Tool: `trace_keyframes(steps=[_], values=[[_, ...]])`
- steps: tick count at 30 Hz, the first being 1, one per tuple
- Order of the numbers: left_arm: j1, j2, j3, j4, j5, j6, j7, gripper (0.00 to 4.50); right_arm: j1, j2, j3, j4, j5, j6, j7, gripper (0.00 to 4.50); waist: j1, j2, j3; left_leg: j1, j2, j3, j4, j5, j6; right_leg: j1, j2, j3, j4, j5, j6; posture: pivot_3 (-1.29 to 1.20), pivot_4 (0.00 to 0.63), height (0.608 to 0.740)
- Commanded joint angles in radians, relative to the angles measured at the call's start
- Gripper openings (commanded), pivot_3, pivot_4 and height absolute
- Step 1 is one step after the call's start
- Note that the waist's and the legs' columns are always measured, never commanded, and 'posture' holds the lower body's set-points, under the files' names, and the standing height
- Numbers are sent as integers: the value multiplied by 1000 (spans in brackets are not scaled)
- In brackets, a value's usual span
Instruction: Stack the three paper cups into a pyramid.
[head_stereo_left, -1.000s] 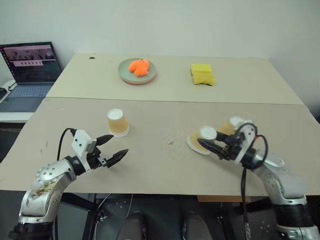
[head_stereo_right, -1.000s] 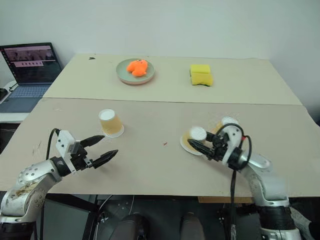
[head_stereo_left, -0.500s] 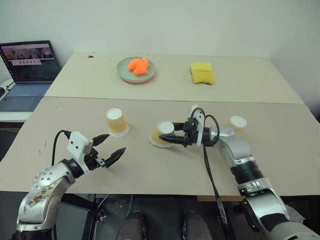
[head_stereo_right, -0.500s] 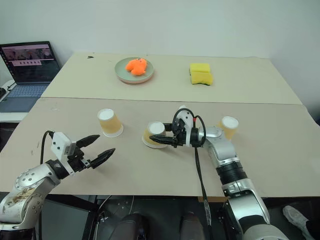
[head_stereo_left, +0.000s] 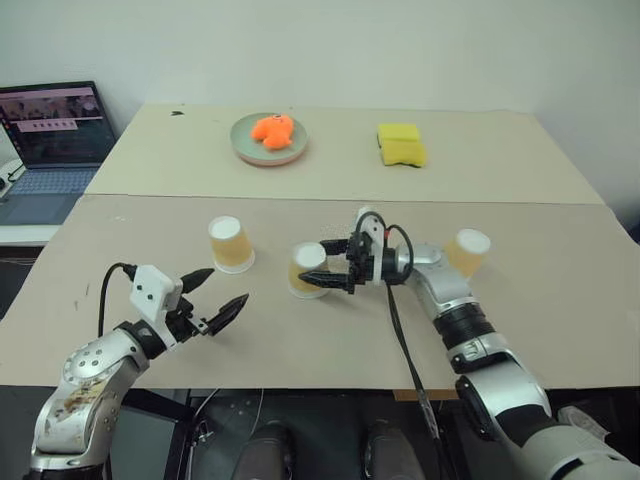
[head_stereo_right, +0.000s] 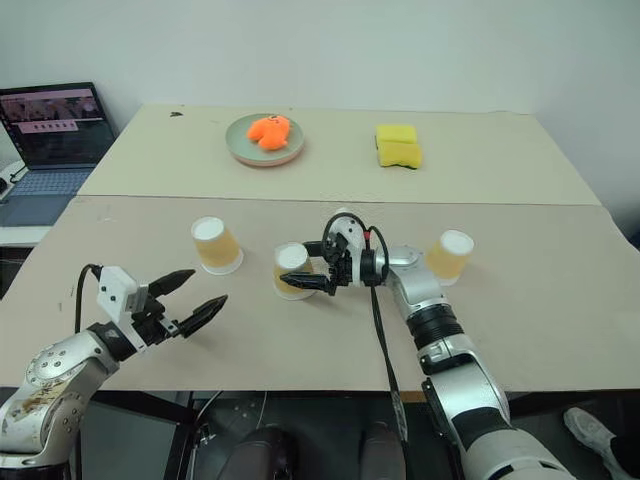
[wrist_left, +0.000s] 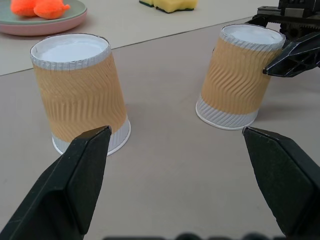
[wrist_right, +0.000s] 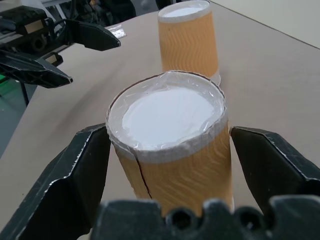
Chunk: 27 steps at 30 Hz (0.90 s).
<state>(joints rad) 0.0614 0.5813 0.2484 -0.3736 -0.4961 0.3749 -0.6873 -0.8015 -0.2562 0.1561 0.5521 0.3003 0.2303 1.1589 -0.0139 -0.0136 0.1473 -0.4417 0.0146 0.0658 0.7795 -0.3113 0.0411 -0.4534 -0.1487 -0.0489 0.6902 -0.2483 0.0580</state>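
We see the three paper cups all upside down on the front desk: the left cup (head_stereo_left: 230, 243) and the middle cup (head_stereo_left: 306, 270) stand near each other toward the middle, and the third cup (head_stereo_left: 467, 252) is well apart toward the right edge. Our right pincer (head_stereo_left: 325, 268) straddles the middle cup with its jaws released, a gap showing on each side. Our left pincer (head_stereo_left: 221, 296) hangs spread and empty near the front edge. We judge the base row nearly set; the pyramid still lacks its top cup.
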Motion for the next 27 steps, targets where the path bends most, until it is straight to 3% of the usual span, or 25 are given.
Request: trace_keyframes(steps=[1, 8, 15, 18, 24, 27], values=[[-56, -1, -20, 29, 3, -25, -21, 4500, 15, -51, -69, -119, 58, 93, -10, 4173, 1, 0, 0, -1, 0, 0, 0, 0, 0, -1, 0, 0, 1, 0, 0, 0, 150, 673], [-176, -14, -84, 141, 12, -38, -73, 4500, 129, -156, -220, -444, 237, 335, -86, 4173, 1, 0, 0, -3, 0, 1, 0, 0, 1, -3, 0, 0, 1, 0, 0, 0, 150, 673], [-255, -25, -122, 214, 19, -51, -120, 4500, 310, -254, -385, -712, 323, 425, -237, 4173, 4, -1, 1, -3, 0, 1, 0, -2, 4, -3, 0, 0, 1, 0, 0, 0, 150, 673], [-267, -22, -126, 209, 13, -43, -138, 4500, 372, -294, -465, -804, 366, 447, -299, 4173, 7, -1, 1, -3, 0, 1, 0, -2, 4, -3, 0, 0, 0, 0, 0, 0, 150, 673], [-216, 21, -176, 63, -20, -10, -226, 4500, 597, -435, -811, -948, 423, 510, -440, 4173, 19, -2, 1, -4, 0, 1, 0, -4, 7, -2, 0, 0, -2, 0, 0, 0, 150, 673], [-237, 23, -174, 26, -42, 7, -225, 4500, 695, -452, -850, -957, 379, 482, -470, 4173, 23, -2, 1, -2, 0, 1, 0, -4, 8, 0, 0, 0, -3, 0, 0, 0, 150, 673]])
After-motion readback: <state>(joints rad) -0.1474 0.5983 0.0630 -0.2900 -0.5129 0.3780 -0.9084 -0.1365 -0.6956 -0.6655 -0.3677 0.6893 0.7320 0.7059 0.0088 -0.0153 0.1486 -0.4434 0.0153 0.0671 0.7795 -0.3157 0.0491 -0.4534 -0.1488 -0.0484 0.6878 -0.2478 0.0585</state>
